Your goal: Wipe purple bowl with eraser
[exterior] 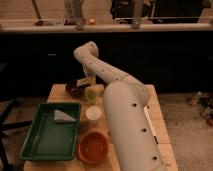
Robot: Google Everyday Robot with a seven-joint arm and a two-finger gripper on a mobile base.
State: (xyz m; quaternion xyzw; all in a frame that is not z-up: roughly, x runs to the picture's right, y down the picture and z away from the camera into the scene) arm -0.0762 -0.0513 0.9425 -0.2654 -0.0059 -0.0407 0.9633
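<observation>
Purple bowl [74,88] is sitting at the far left of the wooden table [161,132]. The gripper [85,80] is hanging just right of the bowl, above its rim; it is shut. A yellow-green cup [91,94] is standing right beside the bowl. Nearer: a white cup [93,114], an orange bowl [93,147], and a green tray [50,133] holding a grey wedge [63,116].

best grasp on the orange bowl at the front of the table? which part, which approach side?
Judging by its pose, take the orange bowl by its rim, coming from straight above: it sits upright and open, so one finger can go inside the wall and one outside. The near or right rim looks freest, since the green tray crowds its left. The gripper is far back, by the purple bowl.
</observation>
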